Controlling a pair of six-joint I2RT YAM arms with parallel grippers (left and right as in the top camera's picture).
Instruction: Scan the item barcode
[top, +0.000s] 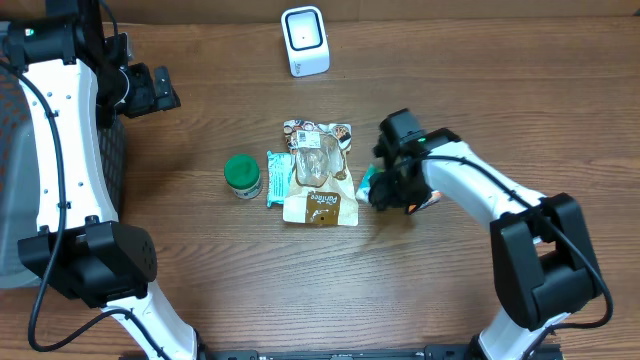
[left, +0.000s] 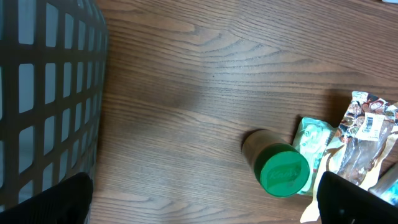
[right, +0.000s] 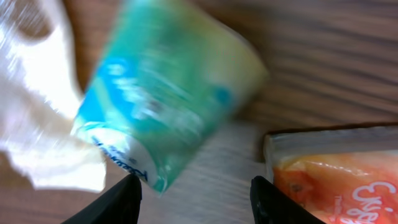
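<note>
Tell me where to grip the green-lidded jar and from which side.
Grip the green-lidded jar across its round lid, coming down from above: it looks upright, lid up. Pinch front to back, since the teal packet lies close on its right side.

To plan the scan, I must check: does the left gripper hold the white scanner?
No, the white scanner stands alone on the table, well apart from the open, empty left gripper.

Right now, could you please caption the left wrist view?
Green-lidded jar beside a teal packet on the wooden table, mesh basket at left.
</note>
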